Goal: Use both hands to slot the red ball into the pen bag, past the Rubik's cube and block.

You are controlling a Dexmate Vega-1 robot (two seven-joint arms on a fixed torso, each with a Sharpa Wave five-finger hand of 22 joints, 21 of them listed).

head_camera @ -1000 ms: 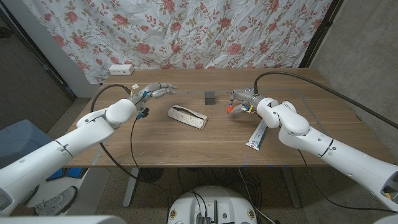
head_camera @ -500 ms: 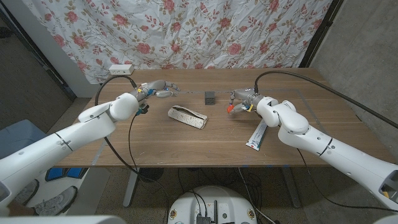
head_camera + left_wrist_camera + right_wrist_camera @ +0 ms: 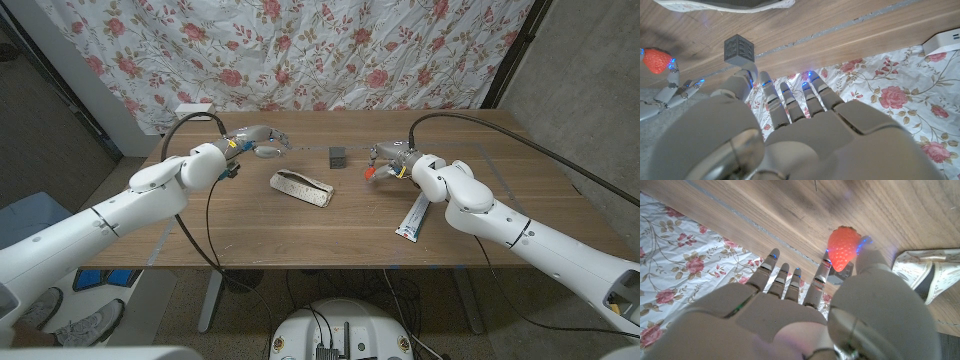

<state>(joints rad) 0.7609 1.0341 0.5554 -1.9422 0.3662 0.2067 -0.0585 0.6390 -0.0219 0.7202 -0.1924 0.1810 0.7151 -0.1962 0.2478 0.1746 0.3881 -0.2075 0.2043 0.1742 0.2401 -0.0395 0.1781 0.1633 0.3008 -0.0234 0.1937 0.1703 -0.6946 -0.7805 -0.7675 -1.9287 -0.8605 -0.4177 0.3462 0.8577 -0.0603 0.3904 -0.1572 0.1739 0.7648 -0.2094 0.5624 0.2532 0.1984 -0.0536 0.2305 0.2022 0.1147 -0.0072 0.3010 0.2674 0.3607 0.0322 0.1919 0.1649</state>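
Right of the bag [image 3: 302, 187], right-hand fingers [image 3: 821, 275] pinched the strawberry-like red piece [image 3: 369, 172]; left fingers [image 3: 790, 102], spread, should open the bag first.

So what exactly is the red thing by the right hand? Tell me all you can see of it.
The red thing looks like a toy strawberry rather than a ball: orange-red, tapered, dimpled skin, matte like plastic or foam. The right hand pinches it between thumb and a fingertip, just above the wooden table; whether it touches the wood is unclear. In the head view it sits right of the dark cube.
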